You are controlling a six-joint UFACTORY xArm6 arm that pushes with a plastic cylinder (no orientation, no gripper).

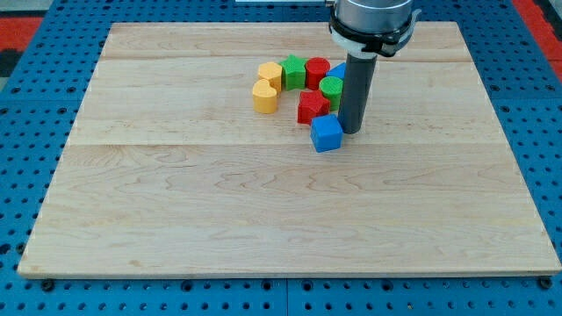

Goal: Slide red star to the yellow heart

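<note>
The red star [311,106] lies near the top middle of the wooden board [263,211]. The yellow heart [264,96] lies to its left with a gap between them. My tip [352,131] is just to the right of the red star and touches the right side of a blue cube [327,133], which lies just below the star.
A yellow block [270,73], a green star [293,71], a red cylinder [317,70] and a green cylinder [331,89] cluster above the red star. A blue block [340,70] is partly hidden behind the rod.
</note>
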